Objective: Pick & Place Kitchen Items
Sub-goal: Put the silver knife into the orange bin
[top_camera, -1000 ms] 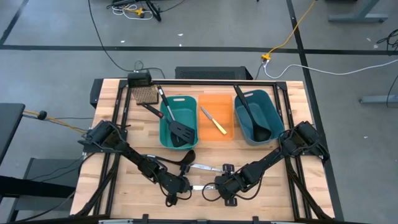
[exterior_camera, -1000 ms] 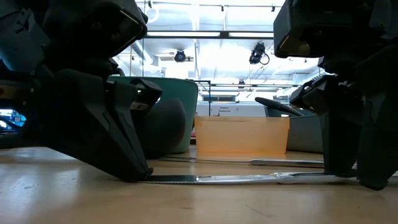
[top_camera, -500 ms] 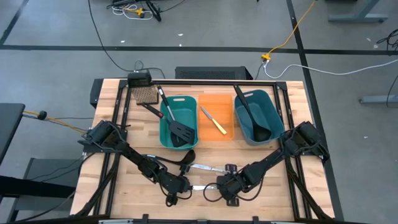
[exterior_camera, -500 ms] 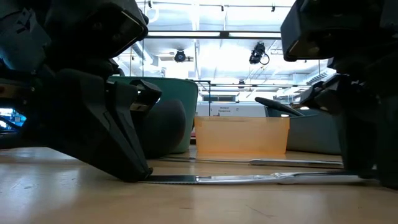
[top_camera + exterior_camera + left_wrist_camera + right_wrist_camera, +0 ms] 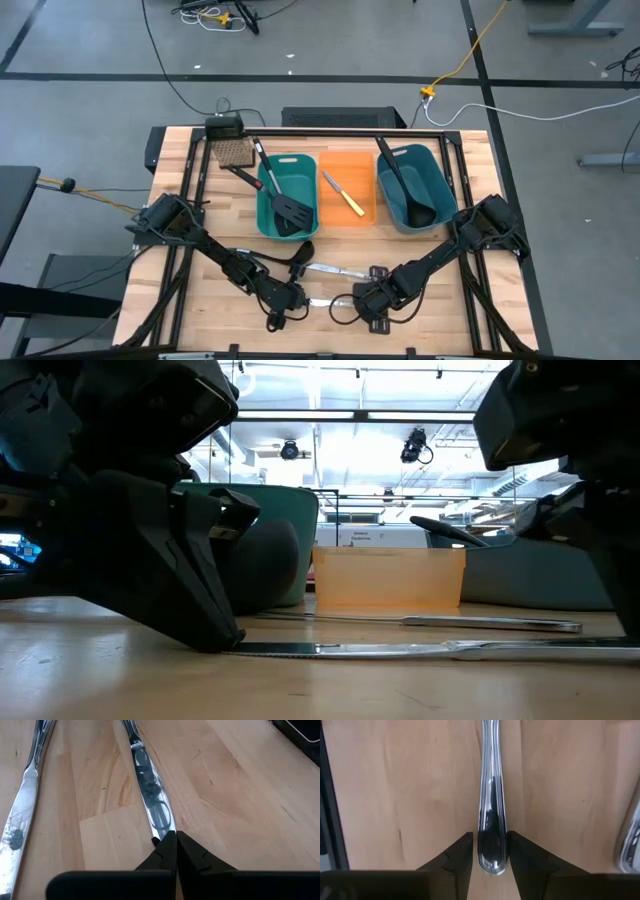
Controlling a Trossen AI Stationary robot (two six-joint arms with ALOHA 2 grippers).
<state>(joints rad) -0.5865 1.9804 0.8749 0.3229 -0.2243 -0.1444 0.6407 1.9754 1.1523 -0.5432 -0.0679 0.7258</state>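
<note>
A slim silver knife [image 5: 321, 300] lies flat on the table near its front edge, between my two grippers. My left gripper [image 5: 175, 842] is shut at the knife's blade tip. My right gripper [image 5: 491, 857] stands over the handle end with one finger on each side of it. A second silver knife [image 5: 335, 269] lies a little farther back, also seen as the knife [image 5: 480, 623] in the low view. A yellow-handled knife [image 5: 345, 195] lies in the orange bin [image 5: 362, 212]. My left gripper's shut fingertips [image 5: 167, 845] meet the blade's tip [image 5: 161, 827], slanting down from the table's left; whether they press on it or only abut it I cannot tell. My right gripper has the handle near its rounded free end [image 5: 492, 847] between its two parted fingers [image 5: 461, 854], not yet gripped, coming from above and lying across the knife. The knife lies flat on the table.
At the back stand a teal bin [image 5: 268, 215] holding a black slotted spatula [image 5: 290, 210] and a blue-teal bin [image 5: 436, 185] holding a black ladle [image 5: 410, 200]. Another utensil [image 5: 235, 155] lies at the far left. A dark utensil [image 5: 300, 253] lies beside the left arm.
My right gripper has tipped and rolled at the wrist, its body swinging a little toward the table's right edge; in the low view it now uncovers the far knife's handle end. The near knife and my left gripper have stayed where they were.
</note>
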